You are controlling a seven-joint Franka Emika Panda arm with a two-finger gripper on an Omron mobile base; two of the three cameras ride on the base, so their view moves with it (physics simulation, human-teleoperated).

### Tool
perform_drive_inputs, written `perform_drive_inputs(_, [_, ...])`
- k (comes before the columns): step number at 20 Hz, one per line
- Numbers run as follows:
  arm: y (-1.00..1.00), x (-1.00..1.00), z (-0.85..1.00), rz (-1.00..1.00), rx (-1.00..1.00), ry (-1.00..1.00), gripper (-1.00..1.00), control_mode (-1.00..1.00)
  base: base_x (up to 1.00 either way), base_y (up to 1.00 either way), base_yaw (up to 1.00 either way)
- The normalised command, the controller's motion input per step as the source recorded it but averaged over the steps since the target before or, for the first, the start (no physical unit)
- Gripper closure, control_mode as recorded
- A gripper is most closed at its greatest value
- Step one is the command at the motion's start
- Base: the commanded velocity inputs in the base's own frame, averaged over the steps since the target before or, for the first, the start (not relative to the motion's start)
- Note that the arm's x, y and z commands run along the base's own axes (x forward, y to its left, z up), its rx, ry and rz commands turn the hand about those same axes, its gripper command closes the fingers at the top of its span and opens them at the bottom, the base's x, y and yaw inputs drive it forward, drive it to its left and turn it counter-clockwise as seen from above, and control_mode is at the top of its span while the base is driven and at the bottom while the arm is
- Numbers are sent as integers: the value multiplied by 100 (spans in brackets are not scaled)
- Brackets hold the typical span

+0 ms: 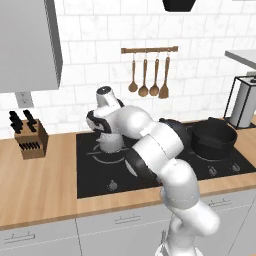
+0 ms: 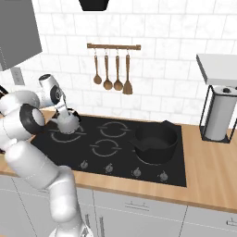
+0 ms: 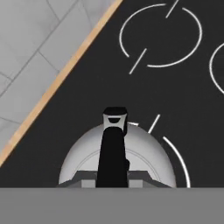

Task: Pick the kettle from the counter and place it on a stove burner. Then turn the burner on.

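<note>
The light-grey kettle (image 1: 111, 144) (image 2: 68, 124) sits on the back-left burner of the black stove (image 1: 100, 180) (image 2: 115, 155). In the hand view its domed body (image 3: 144, 153) lies directly below, the black arched handle running up the middle. My gripper (image 1: 107, 131) (image 2: 65, 113) (image 3: 113, 177) hangs straight over it, its two tips pressed close against either side of the handle, shut on it. The wooden counter (image 1: 40, 190) surrounds the stove.
A wide black pot (image 1: 214, 137) (image 2: 155, 139) occupies the front-right burner. Several stove knobs (image 1: 113, 185) (image 2: 84, 164) line the front edge. A knife block (image 1: 31, 140) stands at the left, a paper-towel holder (image 2: 217, 118) at the right, and wooden utensils (image 1: 148, 75) hang on the wall.
</note>
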Motion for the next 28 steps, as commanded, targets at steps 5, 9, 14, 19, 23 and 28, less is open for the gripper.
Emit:
perform_drive_inputs(5, [11,1,-11,0,0,12,100,-100,0,0,0])
perform_drive_inputs(9, [13,0,-45,0,0,8,100,-100,0,0,0])
perform_drive_inputs(14, [0,0,-57,0,0,5,100,-100,0,0,0])
perform_drive_inputs(19, [0,0,-37,0,3,0,100,-100,0,0,0])
perform_drive_inputs(23, [0,0,-8,0,6,0,-100,-100,0,0,0])
perform_drive_inputs(28, [0,0,0,0,0,0,-100,-100,0,0,0])
